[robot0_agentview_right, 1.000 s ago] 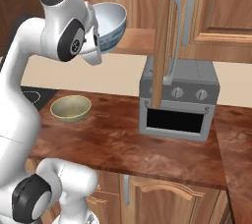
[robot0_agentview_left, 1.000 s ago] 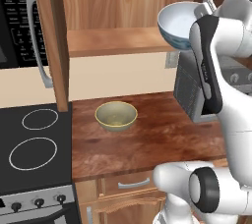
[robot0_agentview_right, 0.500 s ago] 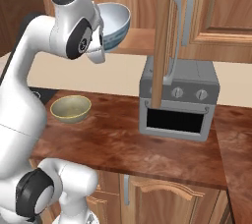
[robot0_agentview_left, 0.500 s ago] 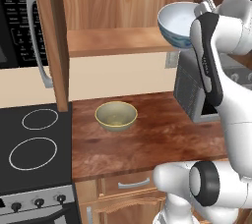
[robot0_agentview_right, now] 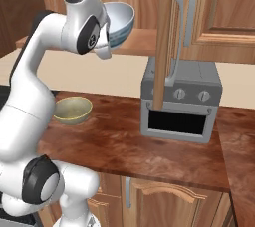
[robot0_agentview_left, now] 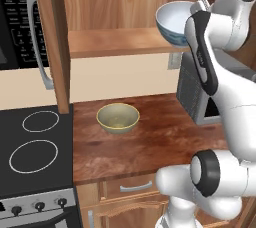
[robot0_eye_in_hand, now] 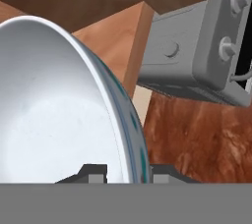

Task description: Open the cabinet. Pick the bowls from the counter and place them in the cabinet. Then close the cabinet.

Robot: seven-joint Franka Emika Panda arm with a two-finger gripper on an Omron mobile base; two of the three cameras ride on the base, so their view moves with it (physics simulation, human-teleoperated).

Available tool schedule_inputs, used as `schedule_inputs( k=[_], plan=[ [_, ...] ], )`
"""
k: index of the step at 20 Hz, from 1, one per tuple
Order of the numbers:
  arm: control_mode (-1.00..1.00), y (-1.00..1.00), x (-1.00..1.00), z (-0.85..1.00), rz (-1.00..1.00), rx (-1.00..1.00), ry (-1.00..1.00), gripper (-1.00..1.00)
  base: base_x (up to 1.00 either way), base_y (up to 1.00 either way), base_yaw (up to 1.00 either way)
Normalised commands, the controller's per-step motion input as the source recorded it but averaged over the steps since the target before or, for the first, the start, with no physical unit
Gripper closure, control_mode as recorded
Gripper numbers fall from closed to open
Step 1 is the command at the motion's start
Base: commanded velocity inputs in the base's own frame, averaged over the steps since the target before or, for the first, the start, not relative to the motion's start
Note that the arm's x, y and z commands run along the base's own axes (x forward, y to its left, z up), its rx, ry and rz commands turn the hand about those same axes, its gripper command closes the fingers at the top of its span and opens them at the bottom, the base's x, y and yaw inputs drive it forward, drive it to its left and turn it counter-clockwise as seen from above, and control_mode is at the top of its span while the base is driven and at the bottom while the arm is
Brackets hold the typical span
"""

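Note:
My gripper point(robot0_eye_in_hand: 129, 171) is shut on the rim of the white bowl point(robot0_eye_in_hand: 54, 110) with blue outside markings. It holds that bowl point(robot0_agentview_left: 175, 21) tilted in the air at the front right edge of the open cabinet's shelf point(robot0_agentview_left: 120, 42). From the right, the bowl point(robot0_agentview_right: 119, 18) shows beside the hand point(robot0_agentview_right: 105, 29). The olive-yellow bowl point(robot0_agentview_left: 118, 117) point(robot0_agentview_right: 72, 110) sits upright on the reddish-brown counter point(robot0_agentview_left: 150, 142). One cabinet door point(robot0_agentview_left: 52, 37) hangs open on the left, the other point(robot0_agentview_right: 164, 37) on the right.
A grey toaster oven point(robot0_agentview_right: 179, 104) point(robot0_agentview_left: 200, 97) stands on the counter under the right door. The black stovetop point(robot0_agentview_left: 32, 152) lies to the left, with a microwave point(robot0_agentview_left: 20, 22) above it. Low drawers and doors run below the counter's front edge point(robot0_agentview_right: 149, 181).
The arm has carried the held bowl a little closer to the cabinet shelf. The olive-yellow bowl and the doors have not moved.

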Motion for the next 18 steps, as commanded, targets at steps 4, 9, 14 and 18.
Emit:
schedule_inputs(
  k=[4,9,14,18],
  plan=[
    [-1.00,0.00,0.40,-0.04,0.00,0.00,0.00,1.00,0.00,0.00,0.00],
    [-1.00,0.00,0.43,-0.18,0.00,0.03,0.00,1.00,0.00,0.00,0.00],
    [-1.00,0.00,0.55,-0.18,0.00,0.02,0.00,1.00,0.00,0.00,0.00],
    [-1.00,0.00,0.58,-0.09,0.00,0.01,0.00,1.00,0.00,0.00,0.00]
  ],
)
